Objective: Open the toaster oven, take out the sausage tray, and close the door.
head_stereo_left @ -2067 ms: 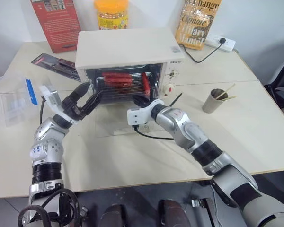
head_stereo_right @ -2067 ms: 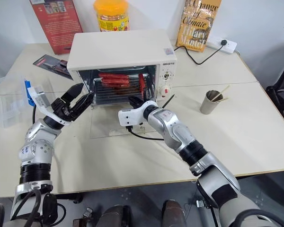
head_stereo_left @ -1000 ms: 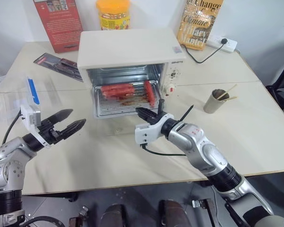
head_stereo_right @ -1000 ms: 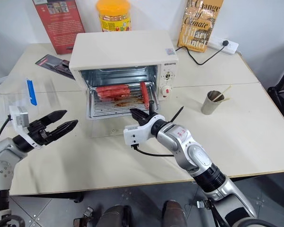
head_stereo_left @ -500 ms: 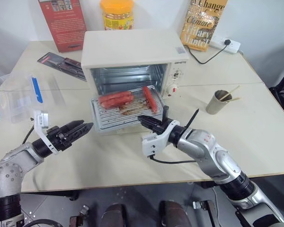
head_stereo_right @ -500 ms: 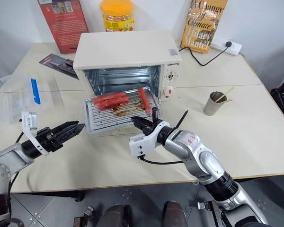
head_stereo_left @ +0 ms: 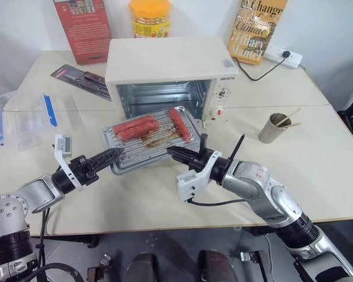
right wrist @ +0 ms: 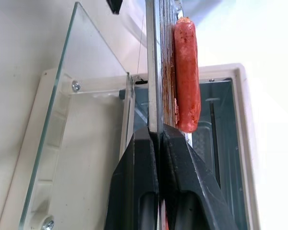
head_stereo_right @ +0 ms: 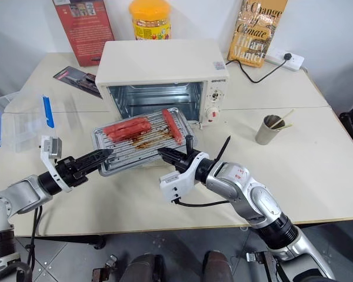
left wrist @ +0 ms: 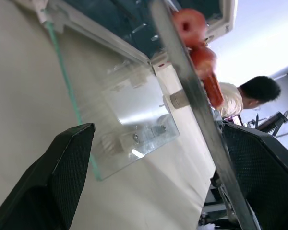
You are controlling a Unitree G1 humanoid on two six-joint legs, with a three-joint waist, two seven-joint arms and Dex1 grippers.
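Right gripper [head_stereo_left: 172,152]: we have our fingers clamped on the near rim of the tray [head_stereo_left: 150,140], toward its right corner.
Left gripper [head_stereo_left: 113,156]: our fingers are spread wide and grip nothing; the tray's left near corner sits just beyond and between them, and we cannot tell if they touch it.
Change: a second ago the tray was already almost fully out of the oven [head_stereo_left: 170,70] and our left gripper hung well out to the left; now the tray is fully out, in the air in front of the cavity, and the left gripper has swung in under its corner.
Meaning: we judge the take-out nearly done; setting the tray on the table [head_stereo_left: 317,147] and shutting the door [right wrist: 81,139] remain.
Tray axis: long side runs across us, left to right, left end tipped slightly down toward the left gripper.
Sausages [head_stereo_left: 132,126]: a cluster lies along that axis; one sausage [head_stereo_left: 179,121] lies crosswise, pointing away from our right gripper.
Door: lies folded down flat beneath the tray.
Oven: beyond the tray, cavity open toward us.
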